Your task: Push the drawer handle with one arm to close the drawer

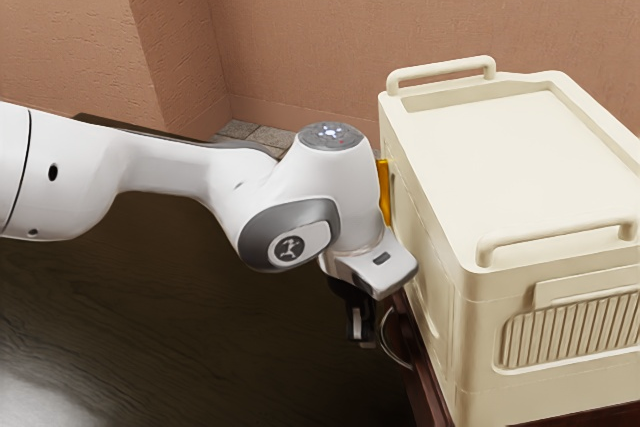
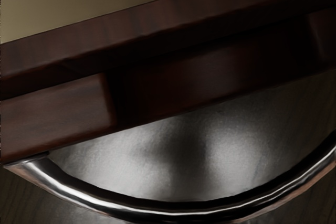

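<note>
My black gripper [image 1: 361, 325] points down at the dark wooden furniture's edge, close beside the curved metal handle [image 1: 391, 345], on the exterior view's left of it. The hand partly covers that spot, and whether they touch is unclear. In the wrist view the shiny handle [image 2: 173, 212] bows out in a wide arc from the red-brown wooden front [image 2: 58, 111], below the overhanging top edge [image 2: 131, 32]. How far the drawer stands out cannot be told.
A large cream storage box [image 1: 540, 167] with raised side grips stands on the dark furniture [image 1: 425, 387], right beside my hand. An orange-yellow object [image 1: 384, 192] shows between my arm and the box. Textured walls [image 1: 300, 27] rise behind.
</note>
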Robot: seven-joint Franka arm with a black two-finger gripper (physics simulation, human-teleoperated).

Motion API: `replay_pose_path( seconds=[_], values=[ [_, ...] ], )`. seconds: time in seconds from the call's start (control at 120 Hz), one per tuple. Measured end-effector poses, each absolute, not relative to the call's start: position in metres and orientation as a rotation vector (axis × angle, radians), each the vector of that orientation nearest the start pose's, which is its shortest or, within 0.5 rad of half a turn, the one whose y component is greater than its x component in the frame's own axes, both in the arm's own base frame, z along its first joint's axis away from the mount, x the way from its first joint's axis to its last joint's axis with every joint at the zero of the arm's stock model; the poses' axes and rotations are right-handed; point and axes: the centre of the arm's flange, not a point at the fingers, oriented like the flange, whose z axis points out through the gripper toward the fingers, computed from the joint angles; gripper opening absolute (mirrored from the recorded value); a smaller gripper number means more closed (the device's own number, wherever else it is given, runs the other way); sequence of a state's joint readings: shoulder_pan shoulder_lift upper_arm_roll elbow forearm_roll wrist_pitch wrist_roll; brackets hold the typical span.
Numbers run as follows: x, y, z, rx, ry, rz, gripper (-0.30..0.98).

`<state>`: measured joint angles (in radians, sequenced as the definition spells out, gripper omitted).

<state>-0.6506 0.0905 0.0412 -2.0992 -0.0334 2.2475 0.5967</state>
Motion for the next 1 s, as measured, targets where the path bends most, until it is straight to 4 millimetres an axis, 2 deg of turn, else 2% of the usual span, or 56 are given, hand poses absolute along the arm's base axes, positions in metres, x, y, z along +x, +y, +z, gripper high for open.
replay_pose_path(
  seconds=[0.158,0.292,0.5,0.667,1.0],
  values=[
    [0.462,-0.325,0.382,-2.641,1.772,-0.09,-0.1],
    [0.456,-0.326,0.382,-2.741,1.715,-0.11,-0.1],
    [0.443,-0.333,0.377,-2.816,1.651,-0.158,-0.1],
    [0.426,-0.326,0.382,-2.85,1.606,-0.188,-0.1],
    [0.431,-0.331,0.377,-2.876,1.534,-0.263,-0.1]
  ],
)
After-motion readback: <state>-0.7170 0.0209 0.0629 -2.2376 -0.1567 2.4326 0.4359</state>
